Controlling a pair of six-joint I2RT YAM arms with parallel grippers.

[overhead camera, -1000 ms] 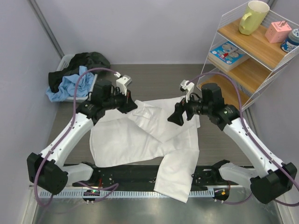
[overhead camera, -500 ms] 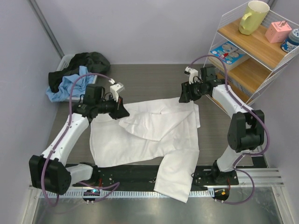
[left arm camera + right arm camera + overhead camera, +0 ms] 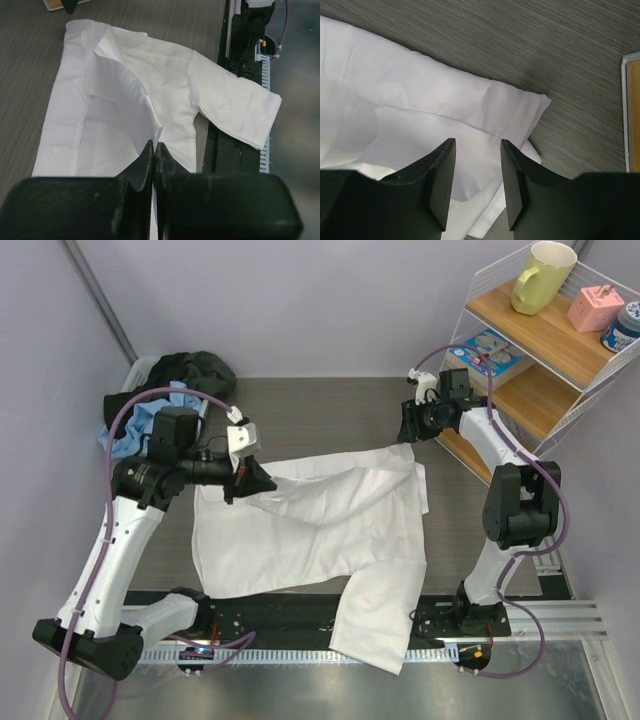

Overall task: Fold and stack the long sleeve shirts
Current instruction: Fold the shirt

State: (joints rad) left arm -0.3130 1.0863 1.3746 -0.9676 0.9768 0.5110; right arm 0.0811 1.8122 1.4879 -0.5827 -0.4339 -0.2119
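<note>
A white long sleeve shirt [image 3: 320,530] lies spread on the table, one sleeve [image 3: 378,625] draped over the front rail. My left gripper [image 3: 243,480] is at the shirt's left far edge and is shut on a raised fold of the cloth [image 3: 125,90]; in the left wrist view the jaws [image 3: 154,147] press together with white cloth between them. My right gripper [image 3: 405,432] hovers over the shirt's far right corner [image 3: 520,100]. Its fingers [image 3: 477,145] stand apart, with cloth lying flat below them and nothing pinched.
A bin [image 3: 150,375] with dark and blue clothes [image 3: 150,425] sits at the back left. A wire shelf unit [image 3: 530,360] with a yellow mug [image 3: 541,275], a pink box and a book stands at the right, close to the right arm. The black rail [image 3: 290,612] runs along the front.
The right arm has swung back toward the far right corner and its jaws have narrowed. The left gripper has risen, lifting the shirt's edge into a raised fold.
</note>
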